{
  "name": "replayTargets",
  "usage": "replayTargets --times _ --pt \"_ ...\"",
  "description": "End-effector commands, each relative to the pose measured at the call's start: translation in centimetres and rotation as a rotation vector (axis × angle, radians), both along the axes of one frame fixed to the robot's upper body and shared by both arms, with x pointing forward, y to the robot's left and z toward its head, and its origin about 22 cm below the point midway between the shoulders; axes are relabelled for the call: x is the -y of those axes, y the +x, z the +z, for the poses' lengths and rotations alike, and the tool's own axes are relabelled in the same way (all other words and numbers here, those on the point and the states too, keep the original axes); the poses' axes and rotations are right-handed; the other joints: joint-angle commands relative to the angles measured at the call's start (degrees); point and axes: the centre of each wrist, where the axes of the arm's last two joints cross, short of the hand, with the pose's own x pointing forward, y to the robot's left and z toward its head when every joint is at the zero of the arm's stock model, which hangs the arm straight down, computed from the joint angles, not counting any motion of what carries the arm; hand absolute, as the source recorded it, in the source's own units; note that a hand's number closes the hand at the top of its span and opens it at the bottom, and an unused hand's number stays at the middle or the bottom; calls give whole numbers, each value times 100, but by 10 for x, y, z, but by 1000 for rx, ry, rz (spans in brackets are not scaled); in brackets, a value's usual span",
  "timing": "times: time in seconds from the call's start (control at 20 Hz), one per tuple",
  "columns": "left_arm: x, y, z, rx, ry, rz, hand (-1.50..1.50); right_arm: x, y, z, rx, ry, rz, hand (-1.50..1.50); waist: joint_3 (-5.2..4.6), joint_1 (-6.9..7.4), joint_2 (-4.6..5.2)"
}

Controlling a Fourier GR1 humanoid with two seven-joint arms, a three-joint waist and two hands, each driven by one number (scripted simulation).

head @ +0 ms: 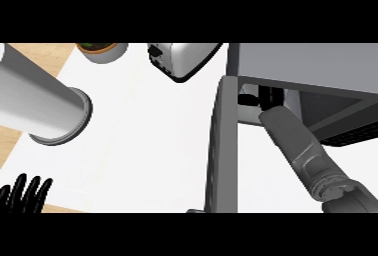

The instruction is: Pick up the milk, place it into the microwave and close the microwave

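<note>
Head view: the microwave (310, 65) fills the upper right of the frame, a grey box with its door (224, 145) swung open — the door runs as a long grey slab from the upper middle down to the lower middle, seen nearly edge-on. The right forearm (303, 147) comes in from the lower right and slants up into the microwave's opening. The right hand (260, 96) shows only as dark shapes just inside the opening, at the end of that forearm; whether its fingers are spread, pressed together or curled round anything cannot be told. The milk cannot be made out anywhere — if it is in that hand, the forearm and the oven's frame hide it.

At the lower left corner the left hand (26, 195) rests, fingers straight, slightly spread and pointing up. A large grey cylinder (40, 102) stands upright at the upper left of the white counter (140, 150). A toaster (181, 59) sits at the top middle, with a small potted plant (102, 50) to its left.
</note>
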Motion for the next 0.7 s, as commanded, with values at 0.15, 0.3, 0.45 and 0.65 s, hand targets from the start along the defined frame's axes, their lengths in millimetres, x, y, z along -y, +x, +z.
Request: replayTargets --times 0.15,0.3,0.45,0.65 --pt "-4 -5 0 1 -2 11 -150 -16 -12 -16 9 265 105 -150 8 -281 -132" --pt "-4 -6 6 9 6 6 -150 -12 -13 -17 27 352 143 -150 6 -332 -154" --pt "-1 -8 3 -6 9 13 -150 9 -20 -28 -5 428 175 -150 -2 -404 -170" --pt "-1 -21 5 -6 9 33 -150 -5 -38 -52 -2 491 209 -150 -15 -463 -246"
